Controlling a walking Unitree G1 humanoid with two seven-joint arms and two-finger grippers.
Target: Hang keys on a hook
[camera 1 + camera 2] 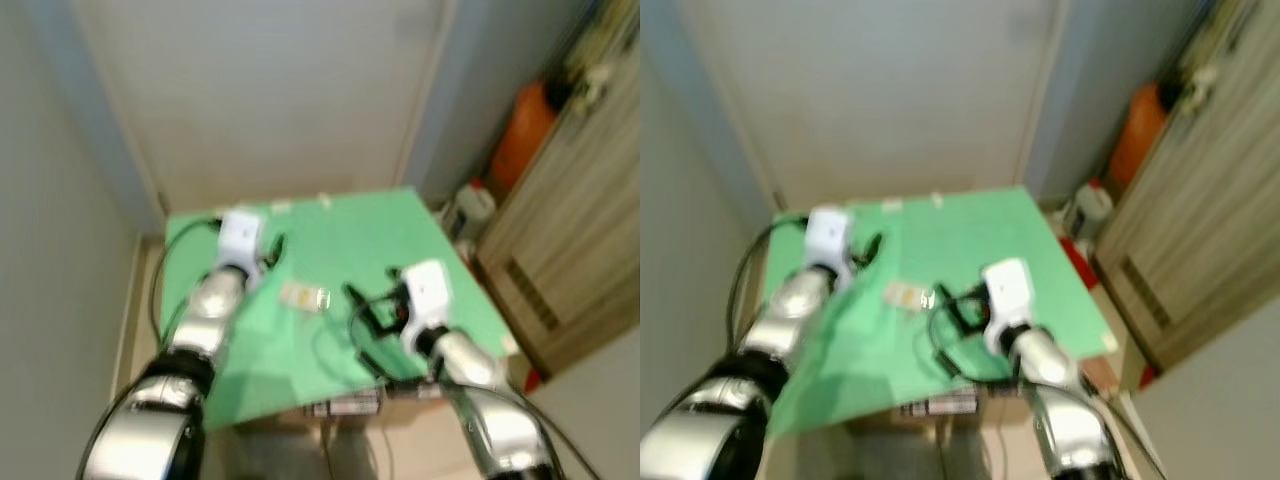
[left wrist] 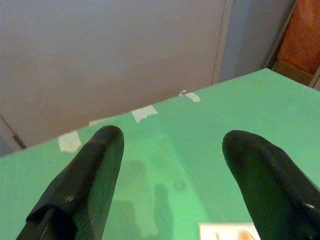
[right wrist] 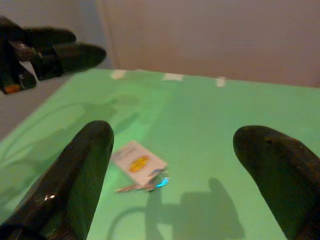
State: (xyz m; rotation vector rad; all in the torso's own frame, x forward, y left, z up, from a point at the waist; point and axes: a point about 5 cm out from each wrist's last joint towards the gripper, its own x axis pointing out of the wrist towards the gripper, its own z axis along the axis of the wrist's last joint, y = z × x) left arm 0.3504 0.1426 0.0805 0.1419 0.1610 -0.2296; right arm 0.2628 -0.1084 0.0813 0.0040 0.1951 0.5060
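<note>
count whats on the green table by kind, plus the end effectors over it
key set with white tag: 1
white tape scraps along the far edge of the green table: 3
end effectors, left end effector and right end effector, both open above the table: 2
total: 6

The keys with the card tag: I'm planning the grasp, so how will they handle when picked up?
The keys lie flat on the green table, so pinching them probably needs scraping. The tag will likely dangle loosely.
</note>
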